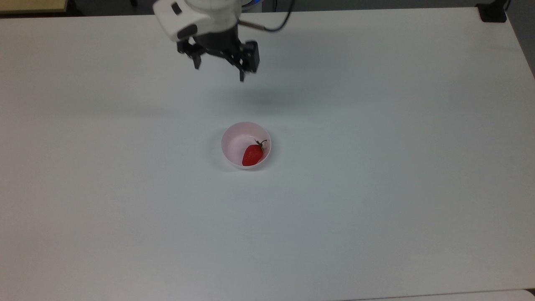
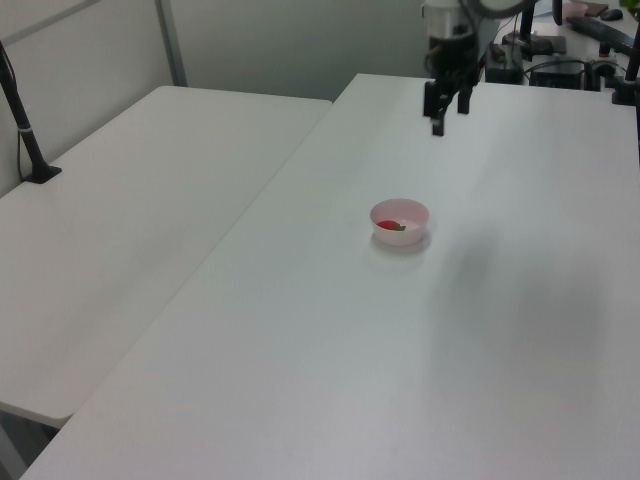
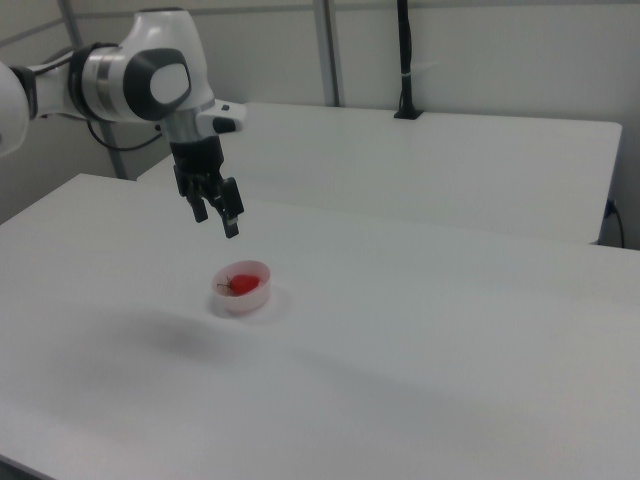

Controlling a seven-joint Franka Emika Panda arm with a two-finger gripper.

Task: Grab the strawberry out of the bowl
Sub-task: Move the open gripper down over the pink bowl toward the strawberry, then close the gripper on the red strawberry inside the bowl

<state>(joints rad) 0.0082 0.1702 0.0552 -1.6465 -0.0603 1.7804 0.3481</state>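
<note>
The small red strawberry (image 1: 252, 155) with its green cap lies inside the pale pink bowl (image 1: 228, 143), against the wall on the top view's right. The bowl stands mid-table, also seen as the bowl (image 2: 402, 235) with the strawberry (image 2: 387, 225) in it, and as the bowl (image 3: 245, 299) with the strawberry (image 3: 240, 285). My gripper (image 1: 219, 72) hangs in the air above the table, apart from the bowl and toward the top view's upper edge. Its black fingers are spread and open, with nothing between them. It also appears as the gripper (image 2: 449, 117) and the gripper (image 3: 216, 224).
The white table (image 1: 376, 188) is bare around the bowl. A second white table (image 2: 130, 220) adjoins it on the left view's left, carrying a black clamped post (image 2: 22, 120). A black clamp (image 1: 493, 12) sits at the top view's upper right corner.
</note>
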